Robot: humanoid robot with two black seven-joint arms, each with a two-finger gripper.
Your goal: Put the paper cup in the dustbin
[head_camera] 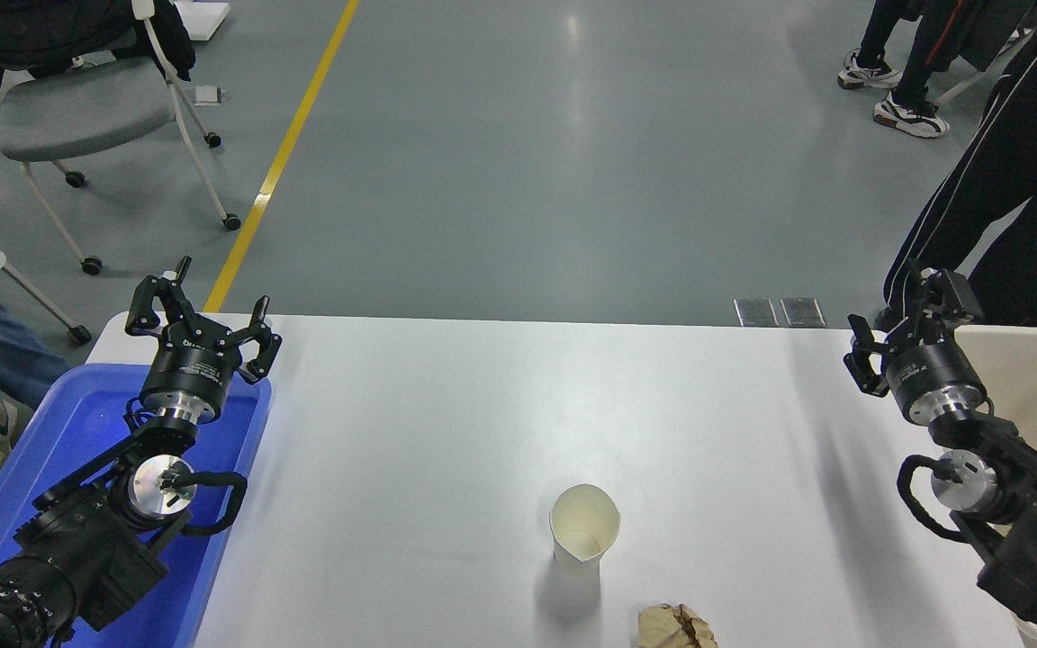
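Cream paper cup (583,538) upright mid-table, well apart from right claw (895,335), fingers spread.

An indoor robotics lab or test hall. A white table (446,405) stands on a glossy grey floor (572,162) marked with a yellow line (284,153). A wheeled grey chair (77,103) and standing people's legs (996,198) are beyond it.

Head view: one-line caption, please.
Paper cup upright mid-table, both open grippers clear, dustbin at right.
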